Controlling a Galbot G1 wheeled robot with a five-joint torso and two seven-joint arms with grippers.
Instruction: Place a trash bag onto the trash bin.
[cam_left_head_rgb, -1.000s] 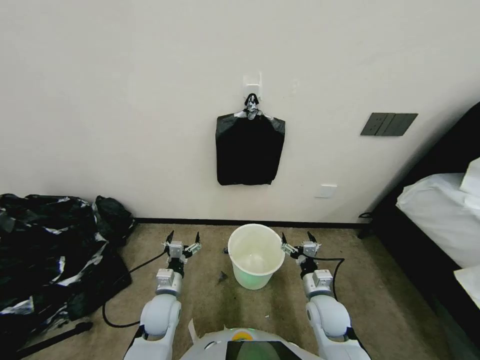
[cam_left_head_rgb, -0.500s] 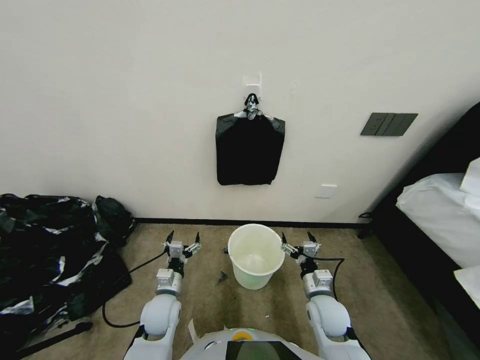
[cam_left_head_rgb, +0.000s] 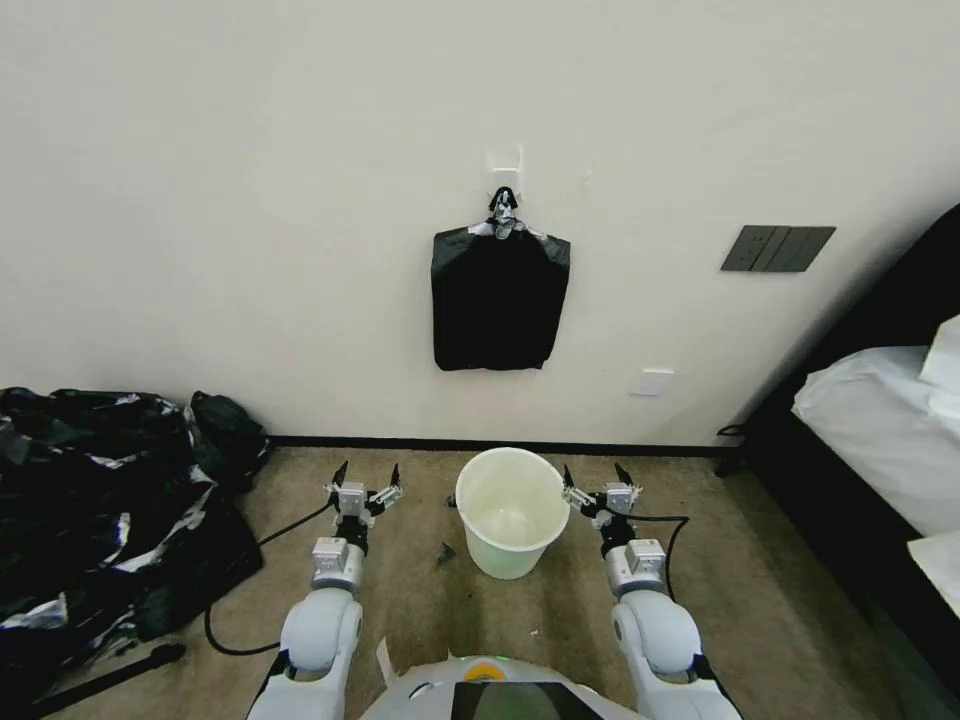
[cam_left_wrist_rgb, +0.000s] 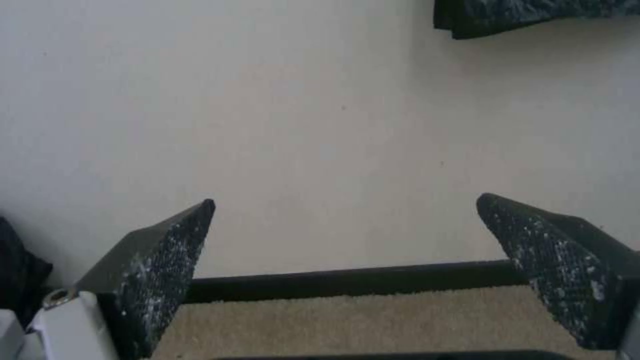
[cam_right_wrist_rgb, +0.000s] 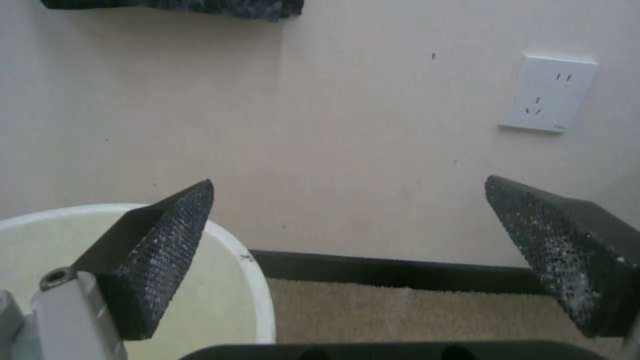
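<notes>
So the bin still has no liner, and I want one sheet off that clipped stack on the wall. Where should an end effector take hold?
Probably the bottom edge of the black bag stack, reached from the front and below. The metal clip pins the top to the wall, so only the lower hem hangs loose. Both the left end effector and the right end effector are open, low beside the trash bin.

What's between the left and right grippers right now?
In the head view, the trash bin stands on the carpet between the left gripper and the right gripper, both open. Its rim shows beside the right gripper's finger.
</notes>
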